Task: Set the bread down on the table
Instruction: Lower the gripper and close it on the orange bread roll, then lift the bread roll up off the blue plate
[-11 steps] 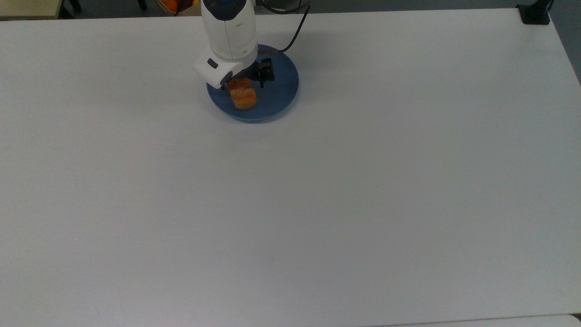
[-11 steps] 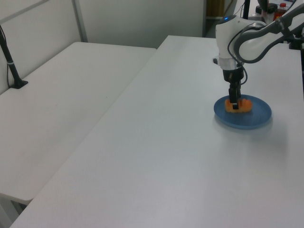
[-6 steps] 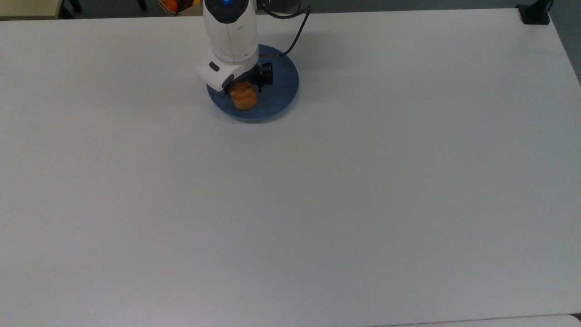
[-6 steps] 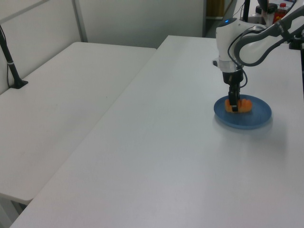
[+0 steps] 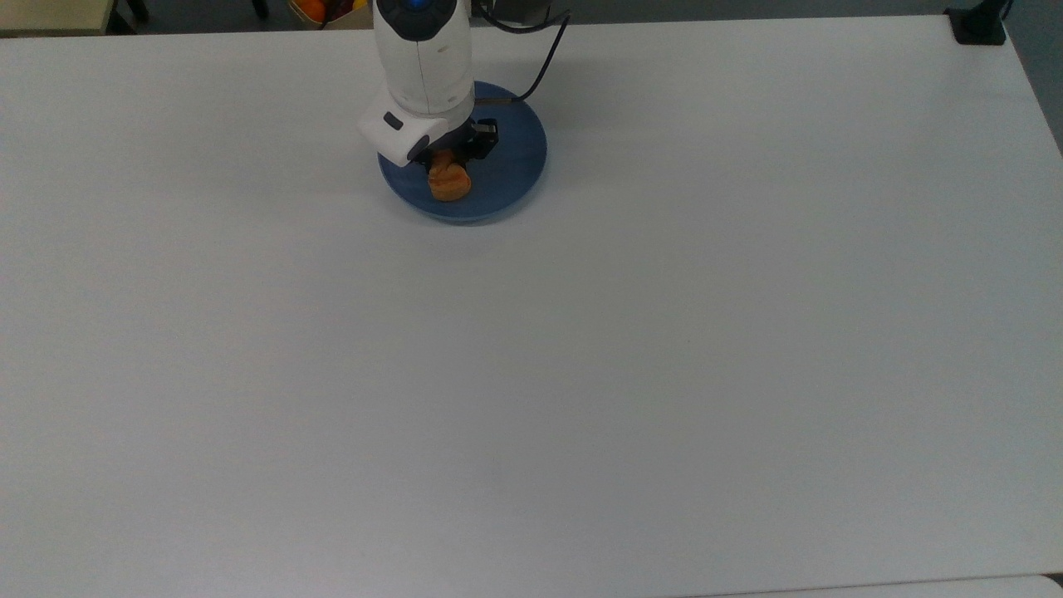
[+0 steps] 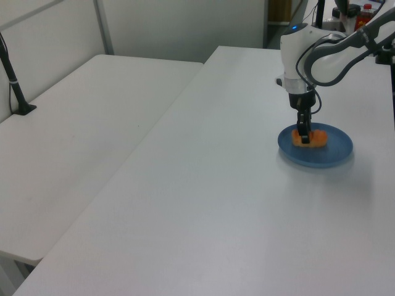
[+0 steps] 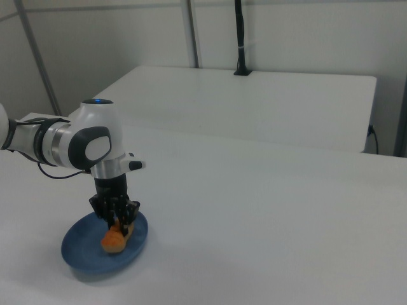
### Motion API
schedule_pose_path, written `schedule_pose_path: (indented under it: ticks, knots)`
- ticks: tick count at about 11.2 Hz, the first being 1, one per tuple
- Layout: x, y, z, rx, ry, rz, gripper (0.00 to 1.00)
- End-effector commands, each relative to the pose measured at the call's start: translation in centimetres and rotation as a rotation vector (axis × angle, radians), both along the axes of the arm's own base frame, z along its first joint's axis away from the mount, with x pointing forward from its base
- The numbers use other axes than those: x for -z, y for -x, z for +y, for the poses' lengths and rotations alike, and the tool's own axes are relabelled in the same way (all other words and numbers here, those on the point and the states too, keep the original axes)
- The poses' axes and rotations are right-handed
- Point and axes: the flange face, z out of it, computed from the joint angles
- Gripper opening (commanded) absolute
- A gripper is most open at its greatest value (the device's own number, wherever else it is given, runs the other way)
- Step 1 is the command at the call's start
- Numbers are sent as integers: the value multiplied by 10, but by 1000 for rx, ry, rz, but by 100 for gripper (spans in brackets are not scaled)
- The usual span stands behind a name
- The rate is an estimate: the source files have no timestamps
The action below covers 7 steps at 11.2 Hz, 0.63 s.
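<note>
Top view: my gripper (image 5: pixel 446 163) hangs over the blue plate (image 5: pixel 515 158), and the bread (image 5: pixel 449 182) sits directly below my fingers, on the plate and not yet on the table (image 5: pixel 581 374). I judge the bun light, soft and easy to crush, with a glossy crust that may slip, so the paler sides across its short width look like the place to take hold, with gentle pressure.

Left view: my gripper (image 6: pixel 303 132) points straight down, its tips at the bread (image 6: pixel 309 139), which lies near the middle of the plate.

Right view: my gripper (image 7: pixel 118 219) has its fingers down around the top of the bread (image 7: pixel 115 238), apparently closed on it, though I cannot tell how firmly. The bun rests on the plate (image 7: pixel 82 254).
</note>
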Motion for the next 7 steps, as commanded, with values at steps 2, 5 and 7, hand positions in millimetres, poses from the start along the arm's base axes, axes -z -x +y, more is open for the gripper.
schedule_pose_path:
  ticks: [2, 5, 7]
  knots:
    - [-14, 1, 5, -8, 15, -46, 18]
    - [-40, 3, 2, -8, 13, -70, 9]
    - [-89, 7, -13, 15, 13, -78, 7]
